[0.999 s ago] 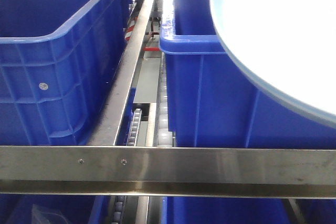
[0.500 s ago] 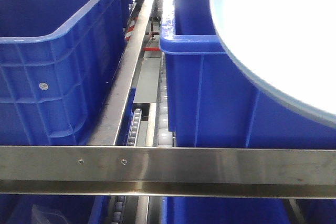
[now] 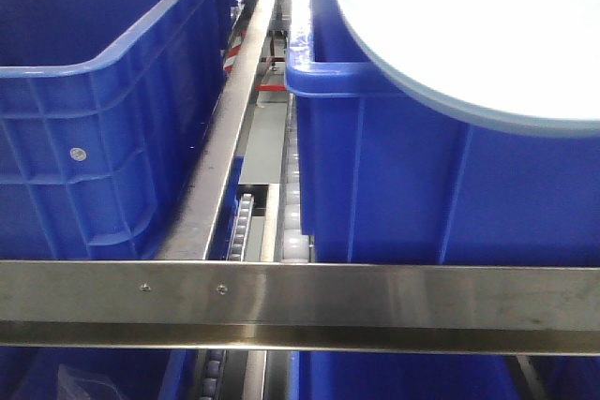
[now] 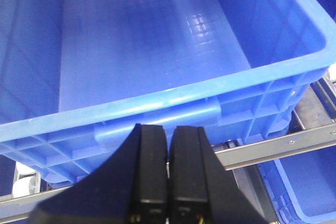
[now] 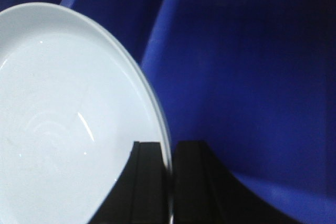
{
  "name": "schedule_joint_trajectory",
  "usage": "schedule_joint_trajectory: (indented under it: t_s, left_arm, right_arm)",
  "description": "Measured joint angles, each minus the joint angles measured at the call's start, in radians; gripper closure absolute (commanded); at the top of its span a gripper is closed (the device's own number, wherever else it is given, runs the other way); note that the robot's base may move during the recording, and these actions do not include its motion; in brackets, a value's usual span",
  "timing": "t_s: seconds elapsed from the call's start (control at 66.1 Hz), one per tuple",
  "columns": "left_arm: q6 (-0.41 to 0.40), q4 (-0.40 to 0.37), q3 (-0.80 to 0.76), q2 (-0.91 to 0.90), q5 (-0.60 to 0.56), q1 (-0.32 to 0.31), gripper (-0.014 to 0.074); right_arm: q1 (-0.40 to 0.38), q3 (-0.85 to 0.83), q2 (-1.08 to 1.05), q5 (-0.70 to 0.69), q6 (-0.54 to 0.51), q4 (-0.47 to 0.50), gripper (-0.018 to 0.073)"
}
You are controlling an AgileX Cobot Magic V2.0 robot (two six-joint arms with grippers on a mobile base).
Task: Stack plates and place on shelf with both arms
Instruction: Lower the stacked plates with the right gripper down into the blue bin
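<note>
My left gripper [image 4: 169,182] is matte black: two flat, blocky fingers [image 4: 151,169] flaring into a wide base. My right gripper [image 5: 169,182] looks identical, black and angular.

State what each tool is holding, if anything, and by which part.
The right tool grips a plate by its rim. The left tool is shut and holds nothing.

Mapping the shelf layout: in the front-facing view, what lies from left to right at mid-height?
Left blue bin → steel rail → roller track → right blue bin, with the plate above it.
</note>
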Motion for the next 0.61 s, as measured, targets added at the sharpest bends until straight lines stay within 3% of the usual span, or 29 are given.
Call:
schedule_joint_trajectory:
  t_s: [0.257, 0.606]
  left_arm:
    - [0.000, 0.000, 0.000, 0.000, 0.000, 0.000, 0.0513]
    - [0.000, 0.000, 0.000, 0.000, 0.000, 0.000, 0.0513]
  right_arm:
    - [-0.030, -0.121, 0.207, -0.153, 0.000, -0.007, 0.0503]
    - [-0.189, -0.301, 0.448, -0.203, 0.000, -0.007, 0.0495]
